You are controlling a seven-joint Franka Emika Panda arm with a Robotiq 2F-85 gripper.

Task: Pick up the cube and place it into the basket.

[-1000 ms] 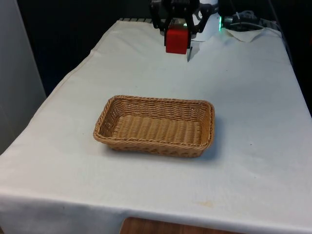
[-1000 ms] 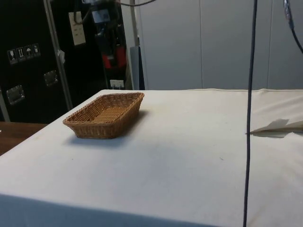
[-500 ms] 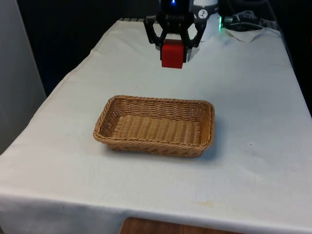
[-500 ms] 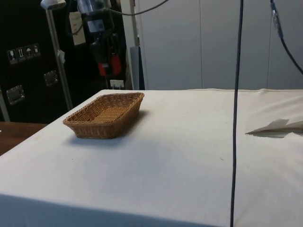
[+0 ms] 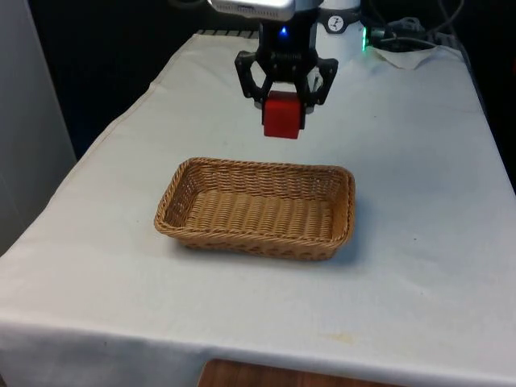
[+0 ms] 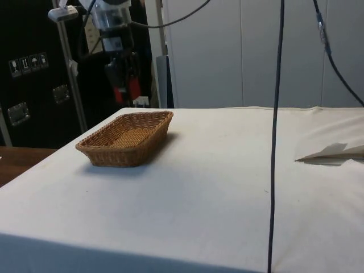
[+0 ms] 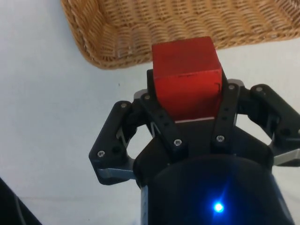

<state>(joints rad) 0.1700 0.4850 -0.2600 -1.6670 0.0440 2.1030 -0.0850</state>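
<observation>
Red cube clamped between the black jaws of the gripper, held in the air above the white-clothed surface, clear of the cloth. Wicker basket resting on the cloth nearer the front camera than the cube, nothing inside it. Seen from the front, cube just beyond the basket's far rim and well above it. From the side, gripper and cube hanging above the basket's far end, against dark cabinets. From the wrist, cube gripped on two opposite faces, with the corner of the basket beyond it and bare cloth below.

No brand or readable writing on cube or basket. Small white handling-symbol stickers on the dark cabinet in the side view, too small to read. A pale tag behind the arm, likewise unreadable.

Side view alone giving the cube's height over the basket rim; front view alone giving its place across the surface, roughly in line with the basket's middle. Wrist view alone showing the jaw contact closely.

Around: a thin dark cable hanging down across the side view, a crumpled fold of cloth at that view's right edge, cables and a green light at the far end of the surface. Nothing standing between cube and basket.
</observation>
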